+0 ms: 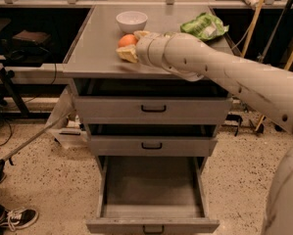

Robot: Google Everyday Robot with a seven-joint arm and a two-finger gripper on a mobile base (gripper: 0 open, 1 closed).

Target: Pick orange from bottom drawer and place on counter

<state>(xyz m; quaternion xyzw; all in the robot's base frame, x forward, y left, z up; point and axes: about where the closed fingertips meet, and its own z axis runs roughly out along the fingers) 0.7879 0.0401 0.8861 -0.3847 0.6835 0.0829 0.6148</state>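
Note:
The orange (127,40) is at the middle of the counter (94,50), just in front of the white bowl (132,20). My gripper (131,44) reaches in from the right and is open at the orange, with one finger (127,55) in front of it and the other (141,34) behind it. The orange is low at the counter surface; I cannot tell whether it touches. The bottom drawer (153,225) is pulled fully out below, and its tray shows nothing inside.
A green crumpled bag (204,26) lies at the counter's back right, behind my arm. The two upper drawers (153,109) are partly open. A slanted pole (26,143) and a sneaker (16,218) are on the speckled floor at the left.

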